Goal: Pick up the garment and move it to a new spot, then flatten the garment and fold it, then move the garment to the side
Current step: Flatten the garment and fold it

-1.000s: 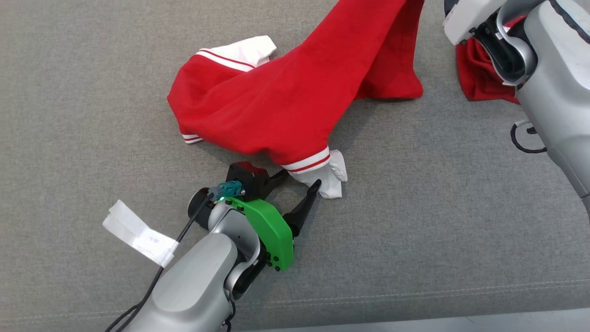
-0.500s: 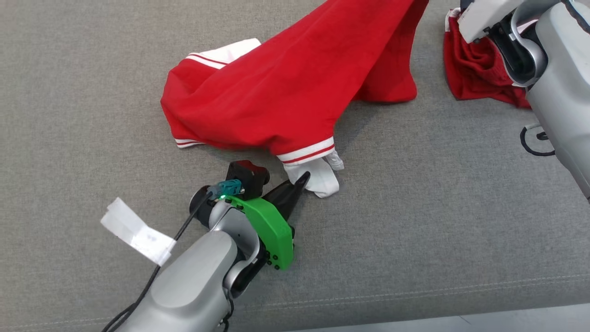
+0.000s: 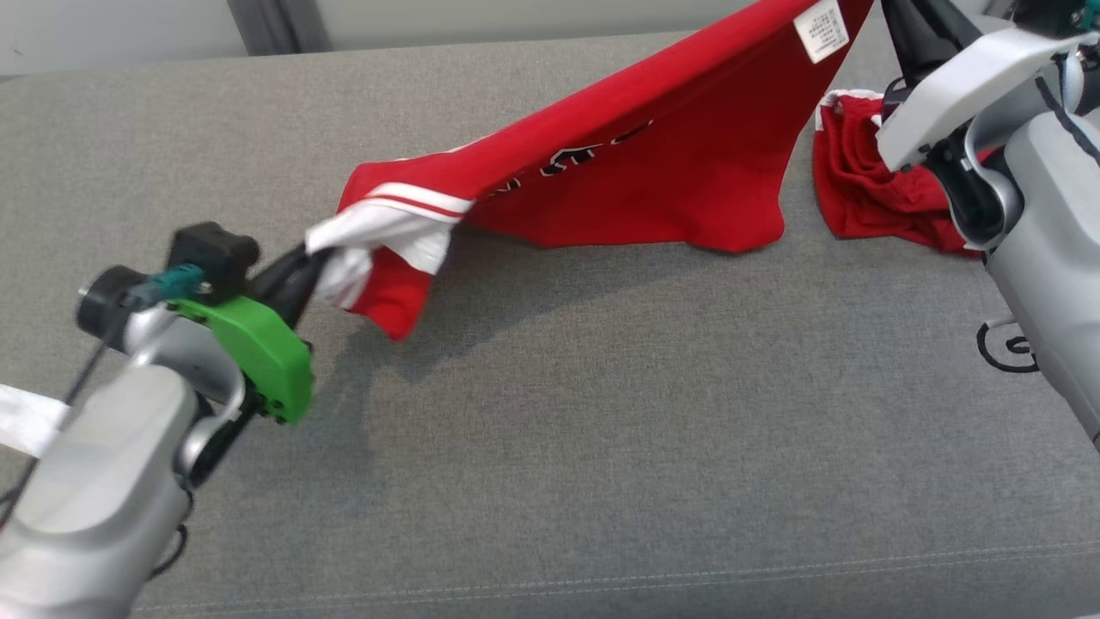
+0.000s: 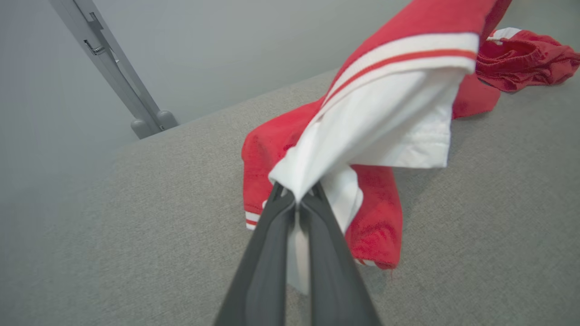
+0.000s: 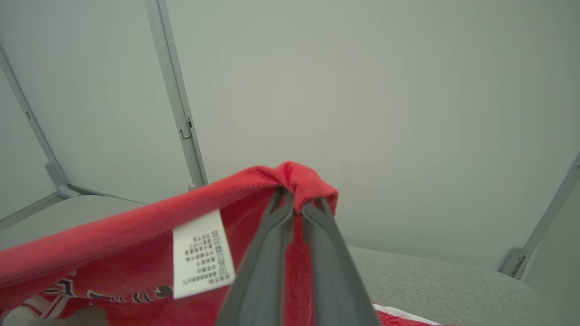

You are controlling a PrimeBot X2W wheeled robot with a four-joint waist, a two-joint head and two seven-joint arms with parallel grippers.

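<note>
the red garment [image 3: 653, 172] hangs stretched in the air between the two arms, above the grey fabric surface [image 3: 601, 447]. the left hand [image 4: 297, 199] is pressed together on the garment's white sleeve [image 4: 380, 122], pinching the cloth between its dark fingertips; a red and white striped band runs just above the white part. the right hand [image 5: 297, 201] is held higher, and it too is clamped on a bunched corner of red cloth. a white label [image 5: 201, 253] with small print hangs from the garment edge just beside that hand. from the high corner the cloth slopes down to the left hand, and its lowest fold sags down toward the surface; i cannot tell whether it touches. dark lettering shows on the red front. a crumpled red cloth [image 3: 868, 198] with white trim lies on the surface beside the right arm.
</note>
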